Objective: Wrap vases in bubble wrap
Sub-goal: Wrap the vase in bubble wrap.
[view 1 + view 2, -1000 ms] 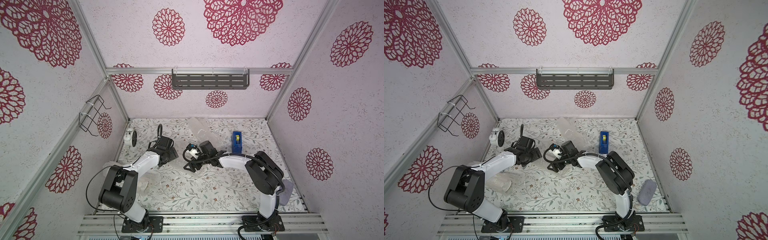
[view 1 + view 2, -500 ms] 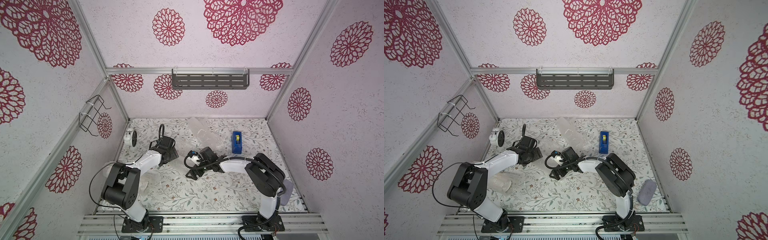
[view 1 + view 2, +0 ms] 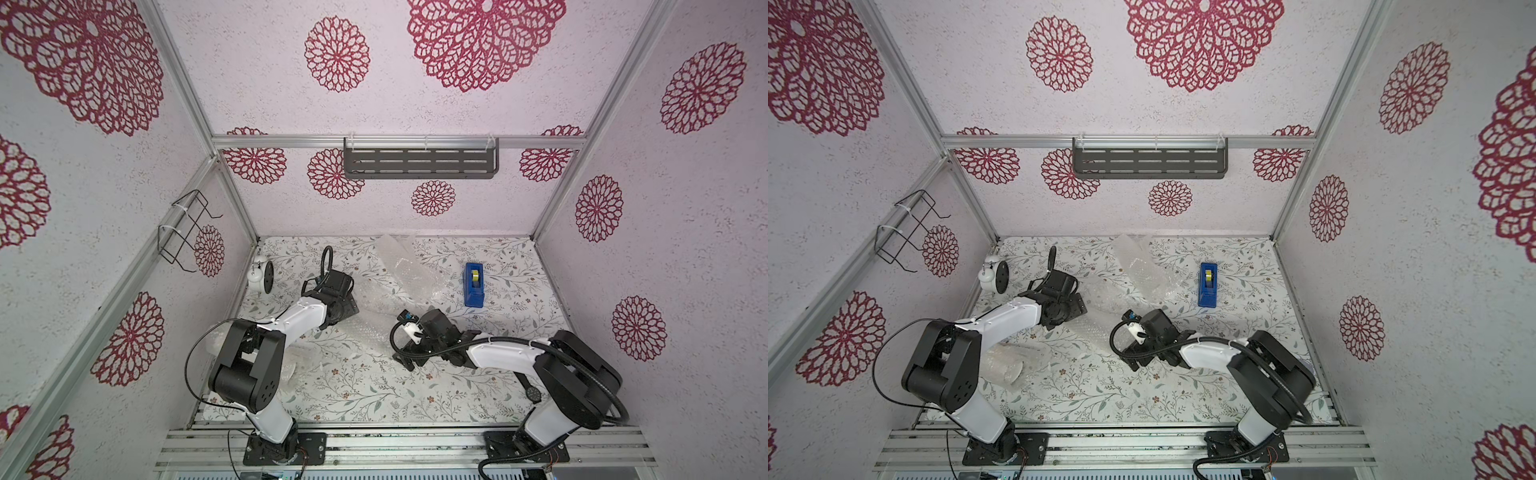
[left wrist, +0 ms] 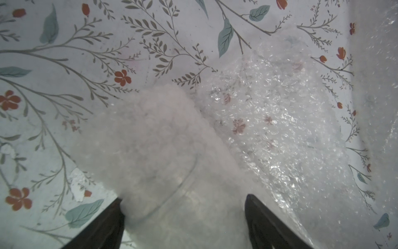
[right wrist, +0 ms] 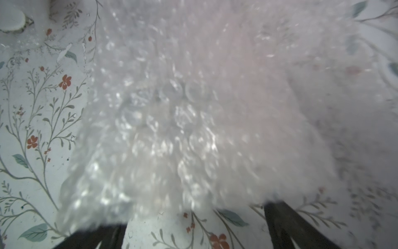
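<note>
Currently straddling wrapped glass vase (image 4: 172, 172), lying on desk (image 3: 374, 395) centre, with left fingers (image 4: 103, 224) wide apart; cannot tell if clamped. Right fingers (image 5: 286, 224) apart, empty, facing bubble wrap (image 5: 172, 107). Probably fragile, light, slippery under film; better gripped across padded body, not rim.

Left arm (image 3: 300, 316) and right arm (image 3: 500, 354) reach low inward; left tool (image 4: 184, 199), right tool (image 5: 193, 215) both spread wide

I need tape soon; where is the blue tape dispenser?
In both top views the tape dispenser sits at the table's back right, just right of the loose bubble wrap.
</note>
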Robot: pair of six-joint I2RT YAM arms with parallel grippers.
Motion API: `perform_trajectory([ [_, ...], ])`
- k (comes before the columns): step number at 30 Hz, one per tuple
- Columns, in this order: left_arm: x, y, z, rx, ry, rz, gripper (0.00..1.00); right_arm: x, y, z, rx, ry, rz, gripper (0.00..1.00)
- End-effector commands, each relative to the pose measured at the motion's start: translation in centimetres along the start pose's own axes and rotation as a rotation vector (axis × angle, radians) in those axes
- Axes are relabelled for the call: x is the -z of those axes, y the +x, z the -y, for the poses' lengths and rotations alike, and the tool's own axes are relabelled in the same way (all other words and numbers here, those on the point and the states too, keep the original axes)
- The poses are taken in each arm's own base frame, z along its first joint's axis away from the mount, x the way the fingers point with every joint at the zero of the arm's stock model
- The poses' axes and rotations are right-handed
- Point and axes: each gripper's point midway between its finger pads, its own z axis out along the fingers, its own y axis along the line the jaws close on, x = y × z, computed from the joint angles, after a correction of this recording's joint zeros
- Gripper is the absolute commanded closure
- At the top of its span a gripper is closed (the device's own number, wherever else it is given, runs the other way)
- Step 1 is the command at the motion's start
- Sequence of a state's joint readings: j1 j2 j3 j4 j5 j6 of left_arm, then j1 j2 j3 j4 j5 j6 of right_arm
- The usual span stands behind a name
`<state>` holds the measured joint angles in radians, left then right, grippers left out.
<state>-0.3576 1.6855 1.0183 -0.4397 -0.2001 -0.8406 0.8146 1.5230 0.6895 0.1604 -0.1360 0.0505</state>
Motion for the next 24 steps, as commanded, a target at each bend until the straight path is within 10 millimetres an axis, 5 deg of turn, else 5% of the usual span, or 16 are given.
perform_trajectory([
  [1,-1.2,2.5,-2.5,-0.054,-0.110,-0.082,0.14,3.3,-3.8,2.1,0.020,0.142,0.203,0.01],
  [7,-1.1,2.4,-2.2,-0.059,-0.107,-0.077,0.13,6.5,-6.3,3.2,-0.054,0.182,0.279,0.01],
  [12,-1.1,2.4,-2.0,-0.060,-0.108,-0.079,0.14,5.6,-8.4,2.6,-0.058,0.134,0.214,0.01],
  [16,-1.0,2.3,-1.6,-0.059,-0.098,-0.083,0.13,5.0,-9.9,-0.3,-0.003,0.065,0.231,0.05],
  [24,-1.1,2.3,-1.5,-0.066,-0.100,-0.085,0.13,1.9,-9.6,-3.0,0.121,0.057,0.142,0.04],
])
